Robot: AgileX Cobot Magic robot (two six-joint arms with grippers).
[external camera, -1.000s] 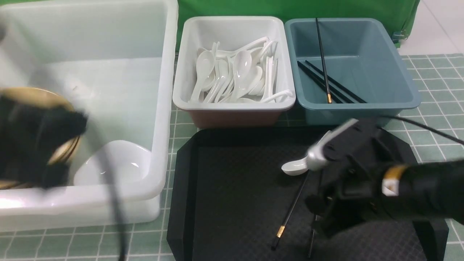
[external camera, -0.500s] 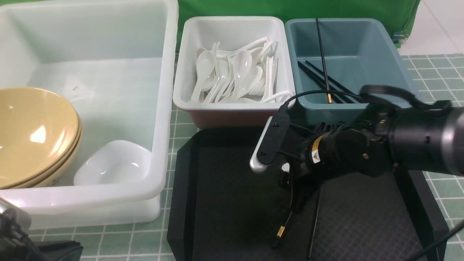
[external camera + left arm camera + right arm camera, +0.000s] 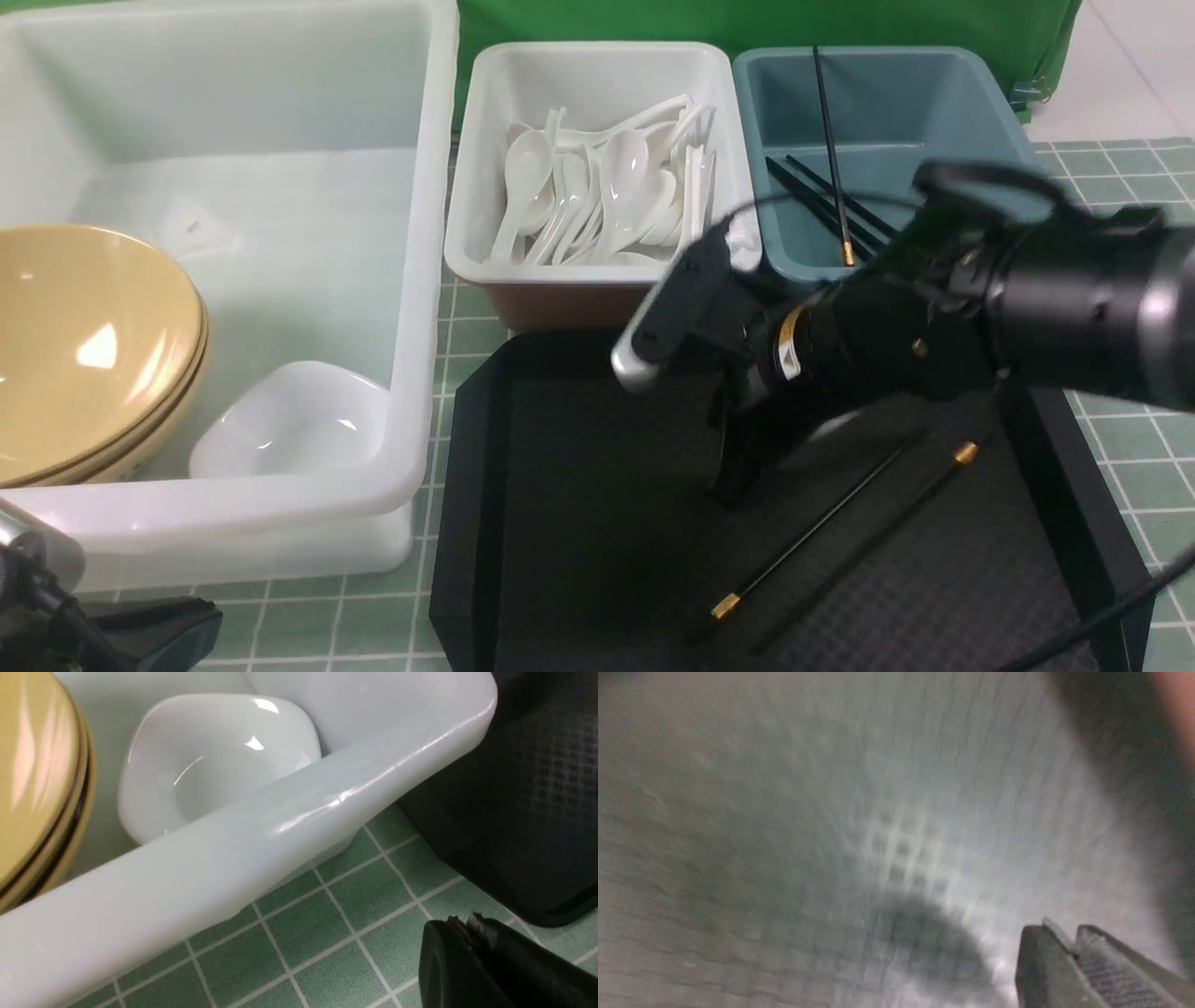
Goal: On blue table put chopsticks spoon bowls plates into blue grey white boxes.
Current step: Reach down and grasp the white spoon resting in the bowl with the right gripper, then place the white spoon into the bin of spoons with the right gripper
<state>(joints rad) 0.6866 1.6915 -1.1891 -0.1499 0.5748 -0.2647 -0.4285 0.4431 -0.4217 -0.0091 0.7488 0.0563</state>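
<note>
Two black chopsticks (image 3: 840,523) with gold bands lie slanted on the black tray (image 3: 579,523). My right gripper (image 3: 728,476) points down at the tray just left of them; in the right wrist view (image 3: 1064,935) its jaws are nearly together, and I cannot tell whether they hold anything. A pale patch (image 3: 834,425) under the right arm may be the loose spoon; I cannot tell. Tan bowls (image 3: 84,345) and a white plate (image 3: 289,420) sit in the large white box (image 3: 420,280). My left gripper (image 3: 460,924) is shut and empty, low over the table (image 3: 303,952) in front of that box.
The mid-sized white box (image 3: 597,275) holds several spoons (image 3: 607,196). The blue-grey box (image 3: 934,271) holds several chopsticks (image 3: 831,201). Both stand just behind the tray. A green cloth hangs at the back. The right arm's cable trails at the lower right.
My right arm has swung left over the tray. The two chopsticks have turned from nearly upright to slanted. The spoon is now covered. My left arm has dropped out of the large box.
</note>
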